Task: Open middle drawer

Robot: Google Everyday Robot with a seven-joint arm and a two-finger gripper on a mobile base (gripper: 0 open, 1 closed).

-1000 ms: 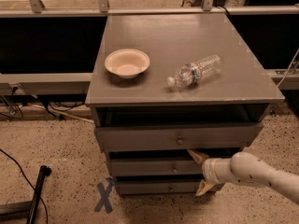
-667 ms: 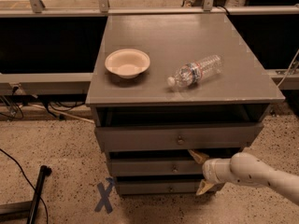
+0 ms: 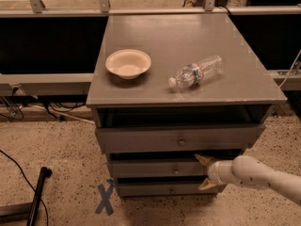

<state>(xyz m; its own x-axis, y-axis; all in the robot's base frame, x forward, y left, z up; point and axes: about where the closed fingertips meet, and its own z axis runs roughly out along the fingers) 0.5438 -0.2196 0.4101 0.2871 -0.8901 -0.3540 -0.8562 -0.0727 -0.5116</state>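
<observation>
The grey cabinet has three drawers. The top drawer [image 3: 178, 138] has a tall front and stands pulled out. The middle drawer [image 3: 157, 168] sits below it with a low wide front and a small round knob [image 3: 176, 170]. The bottom drawer [image 3: 164, 189] is the lowest. My gripper [image 3: 203, 172] is on a white arm that comes in from the lower right. It is open, with one tan finger [image 3: 202, 159] at the middle drawer's upper right edge and the other near the bottom drawer's top. It stands to the right of the knob.
On the cabinet top [image 3: 141, 91] lie a beige bowl [image 3: 128, 62] and a clear plastic bottle [image 3: 196, 71] on its side. A blue X [image 3: 105, 199] is taped on the speckled floor at the lower left. A black pole [image 3: 36, 197] lies on the floor at left.
</observation>
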